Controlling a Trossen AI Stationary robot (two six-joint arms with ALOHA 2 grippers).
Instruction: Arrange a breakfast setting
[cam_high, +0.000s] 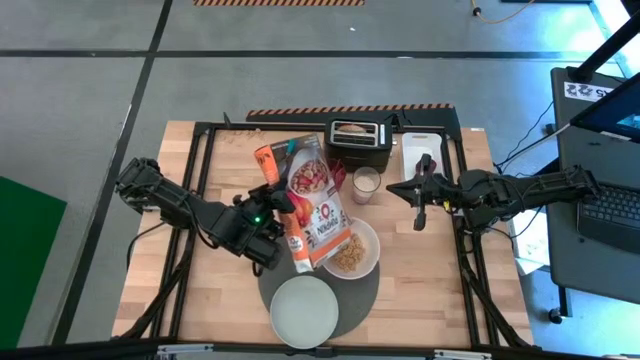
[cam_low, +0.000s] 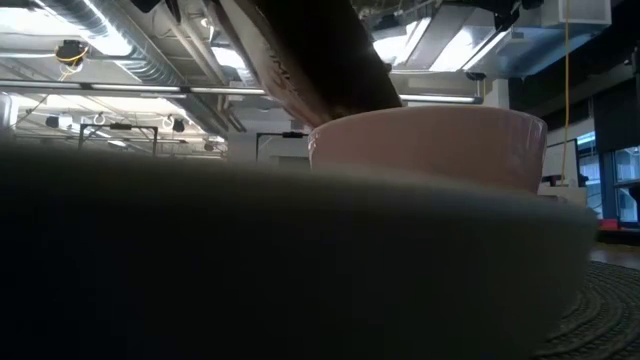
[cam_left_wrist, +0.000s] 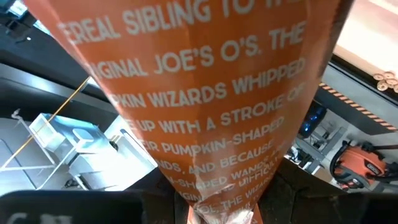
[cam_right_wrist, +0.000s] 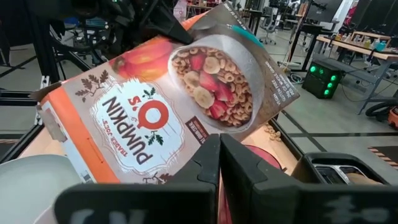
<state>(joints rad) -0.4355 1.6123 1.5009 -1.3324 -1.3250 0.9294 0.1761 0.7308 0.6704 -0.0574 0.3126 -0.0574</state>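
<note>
My left gripper (cam_high: 270, 207) is shut on an orange cereal box (cam_high: 313, 205) and holds it tilted, its lower end over the white bowl (cam_high: 352, 250), which has cereal in it. The bowl stands on the round dark-grey placemat (cam_high: 362, 292). The pale mint-green plate (cam_high: 303, 310) lies on the mat's near left part. In the low view the box (cam_low: 300, 60) slants above the bowl (cam_low: 430, 140). My right gripper (cam_right_wrist: 219, 163) is shut and empty at the right, level with the box (cam_right_wrist: 155, 106). I cannot make out the spoon. My left gripper pinches the cereal box between its two fingers across the narrow orange side panel (cam_left_wrist: 217, 174), one finger on each broad face. It comes from the table's left, at the box's left edge (cam_high: 280, 200). The box is lifted clear and tilted, its printed front up and its low end over the bowl.
A black toaster (cam_high: 360, 142) stands at the far middle, a glass of milk (cam_high: 366, 184) just in front of it, and a rectangular white tray (cam_high: 420, 152) to its right. A black frame (cam_high: 200, 170) runs around the wooden table.
</note>
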